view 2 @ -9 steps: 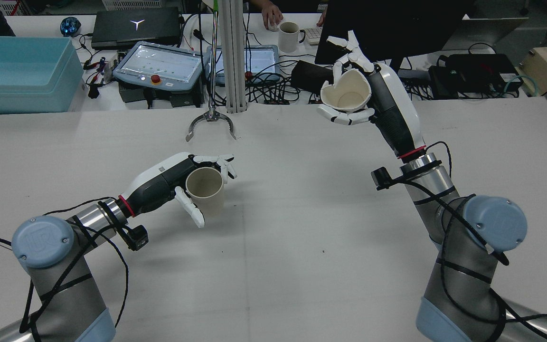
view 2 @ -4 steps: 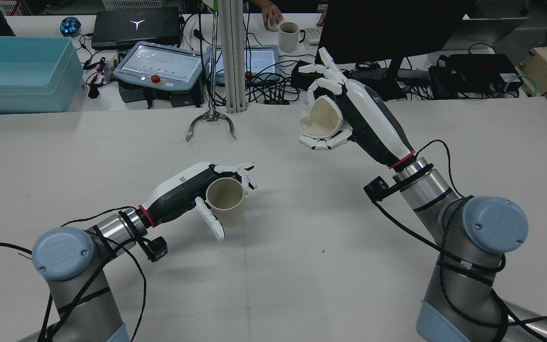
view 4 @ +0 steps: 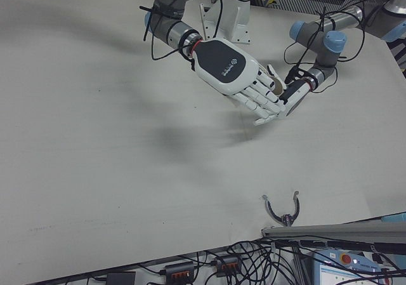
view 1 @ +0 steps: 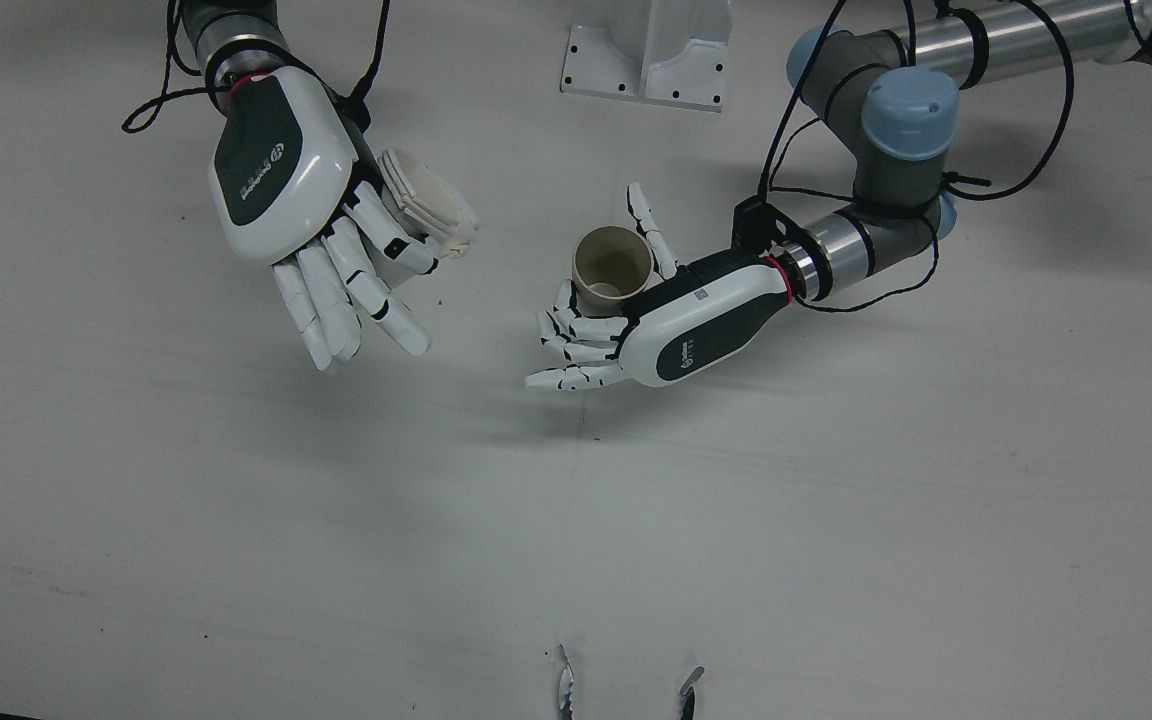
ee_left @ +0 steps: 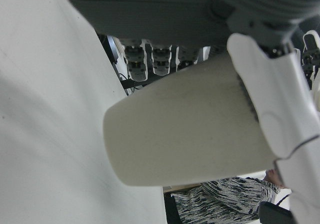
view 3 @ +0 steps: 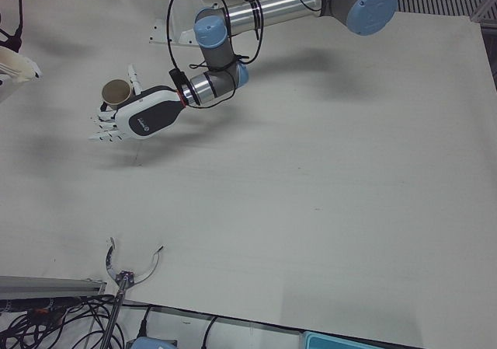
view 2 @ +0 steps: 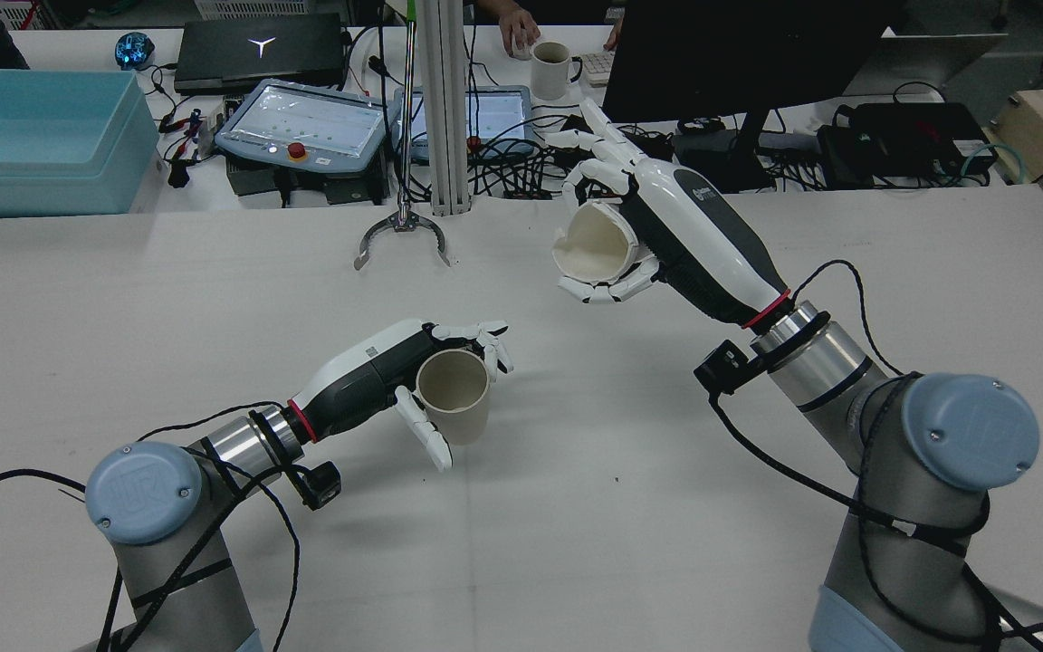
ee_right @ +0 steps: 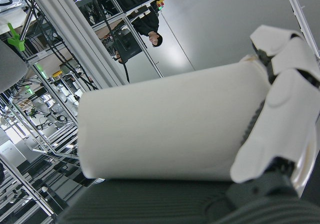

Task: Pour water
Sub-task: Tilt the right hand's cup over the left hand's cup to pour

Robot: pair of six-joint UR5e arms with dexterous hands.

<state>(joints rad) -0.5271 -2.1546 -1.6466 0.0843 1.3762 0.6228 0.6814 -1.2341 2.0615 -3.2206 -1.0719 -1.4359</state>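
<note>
Left hand (view 2: 395, 376) is wrapped around a tan paper cup (view 2: 454, 395), fingers curled behind it and thumb across the front. Cup is upright, mouth up, held low over the table (view 2: 576, 507) near its middle; can't tell if the base touches the surface.

Right hand (view 2: 657, 231) grips a white paper cup (view 2: 592, 243), raised well above the table and tipped on its side, mouth facing toward the left hand's side. Its rim looks dented. In the front view the white cup (view 1: 426, 205) sits under the right hand (view 1: 281, 185), with a clear gap of bare table between it and the tan cup (view 1: 613, 265).

Room: the table in front of both hands is wide open all the way to the operator-side edge. The only item near that edge is a small metal claw (view 1: 626, 685) on a rod. On the robot's side, the white column base (view 1: 648, 55) stands between the arms, clear of both hands. Beyond the far edge sit a blue bin (view 2: 42, 140), two teach pendants (view 2: 304, 127), a laptop (view 2: 259, 50) and a mug (view 2: 553, 68).

Writing: "UR" logo on the left arm's blue joint cap (view 2: 143, 493). Small logo on the back of each hand, not readable. White Y-shaped mark on the laptop lid.
</note>
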